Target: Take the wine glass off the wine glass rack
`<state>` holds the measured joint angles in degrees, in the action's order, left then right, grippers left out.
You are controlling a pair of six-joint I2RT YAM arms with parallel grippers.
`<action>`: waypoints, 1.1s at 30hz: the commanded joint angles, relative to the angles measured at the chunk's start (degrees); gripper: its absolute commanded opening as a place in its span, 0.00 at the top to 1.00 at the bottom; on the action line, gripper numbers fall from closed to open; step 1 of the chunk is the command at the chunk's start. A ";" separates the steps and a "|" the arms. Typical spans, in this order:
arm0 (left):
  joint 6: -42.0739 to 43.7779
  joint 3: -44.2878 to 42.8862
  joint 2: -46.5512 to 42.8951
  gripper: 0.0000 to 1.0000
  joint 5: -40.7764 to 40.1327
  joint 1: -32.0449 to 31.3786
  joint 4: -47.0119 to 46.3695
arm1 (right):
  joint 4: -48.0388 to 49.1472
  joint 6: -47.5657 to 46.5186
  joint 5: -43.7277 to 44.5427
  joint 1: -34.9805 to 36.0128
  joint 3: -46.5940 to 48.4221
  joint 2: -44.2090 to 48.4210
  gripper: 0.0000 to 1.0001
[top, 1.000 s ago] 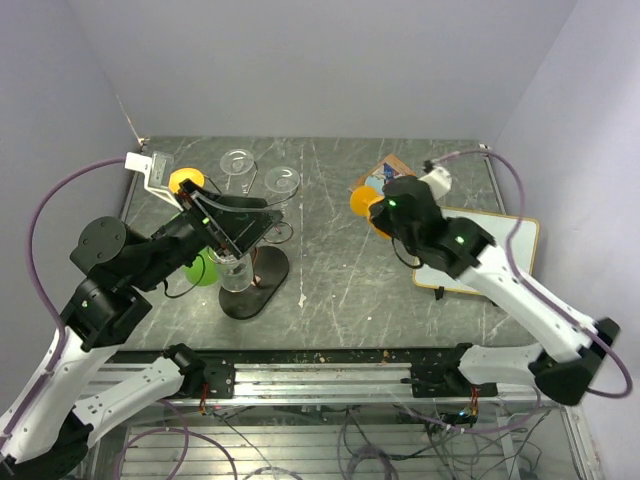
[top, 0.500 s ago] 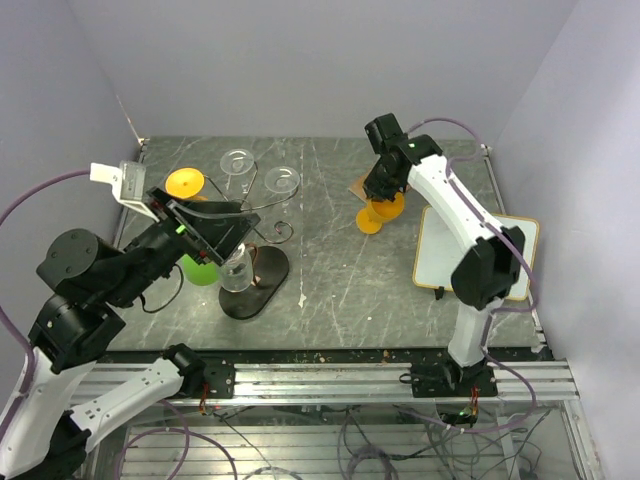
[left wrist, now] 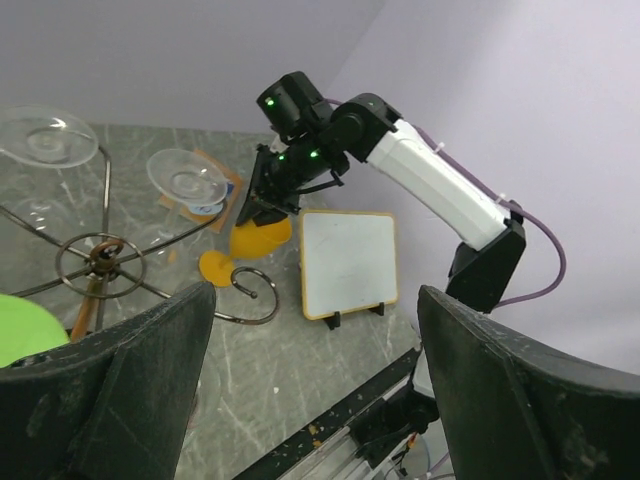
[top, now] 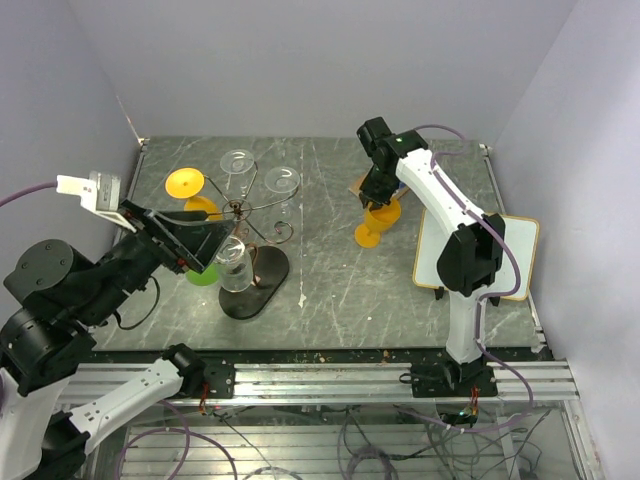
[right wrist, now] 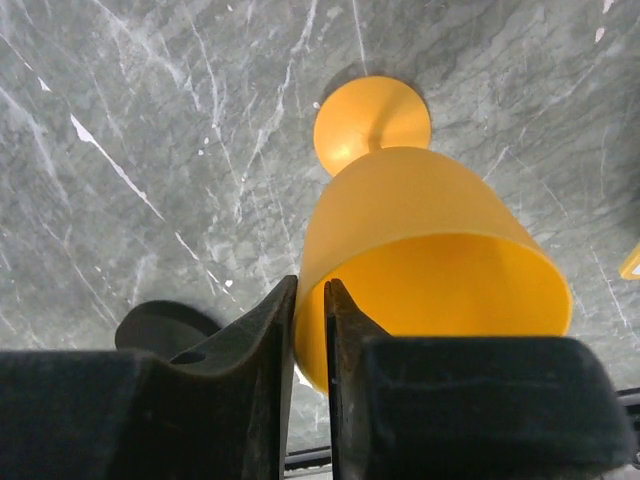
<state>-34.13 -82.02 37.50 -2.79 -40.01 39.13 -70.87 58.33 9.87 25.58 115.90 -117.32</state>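
Our left arm [top: 60, 285] is raised high at the near left, and the left gripper [left wrist: 315, 300] is spread wide. Our right arm [top: 440, 195] reaches far forward with its wrist bent down. The right gripper [right wrist: 310, 290] keeps its fingers a narrow slit apart, astride the rim of the orange glass [right wrist: 430, 230]. We cannot tell whether they press it.

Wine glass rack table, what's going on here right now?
The right gripper has its jaws pinched on the rim of an orange wine glass, which stands upright on the table, away from the wine glass rack. The left gripper hovers beside the rack with its jaws wide open, holding nothing. On the rack hang clear glasses, a green glass and a second orange glass.
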 commanded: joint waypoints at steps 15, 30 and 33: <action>1.37 -6.28 4.25 0.00 -8.87 -0.16 21.71 | 1.98 -5.39 4.77 0.06 2.05 10.99 0.11; 15.88 -11.85 13.07 0.13 -1.94 -0.11 26.63 | 35.42 -29.79 -11.56 -0.27 -30.07 37.39 0.09; 17.61 -13.45 16.45 0.16 -1.24 -0.16 28.62 | 39.08 -31.44 -13.52 -0.27 -34.23 41.60 0.09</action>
<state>-22.20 -92.97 49.93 -7.42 -40.01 65.04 -43.51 35.42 3.20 25.56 85.78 -81.80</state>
